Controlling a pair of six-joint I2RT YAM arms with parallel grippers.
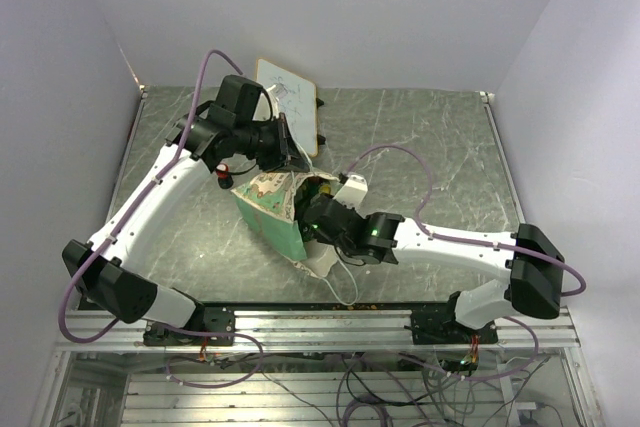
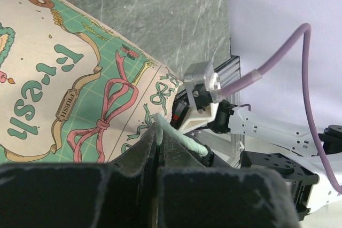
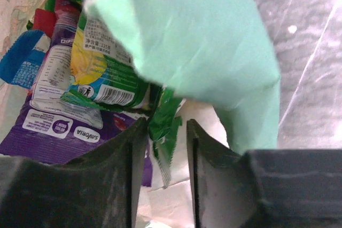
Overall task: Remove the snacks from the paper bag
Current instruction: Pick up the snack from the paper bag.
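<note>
Your paper bag (image 1: pixel 268 219) lies on its side mid-table (image 1: pixel 440 147), just ahead of the two arms. Its long axis runs roughly left to right and its mouth is turned toward your right arm, with a white string handle (image 1: pixel 345 292) trailing toward the near edge. It is cream, printed with pink ribbons and green lettering, with a mint-green band. Your left gripper (image 2: pixel 159 142) is clamped on the bag's rim. Your right gripper (image 3: pixel 160 148) sits in the mouth, fingers apart, with a crinkled green packet (image 3: pixel 163 126) between them. The snacks (image 3: pixel 101 73) lie inside: glossy purple, green, yellow and blue packets.
</note>
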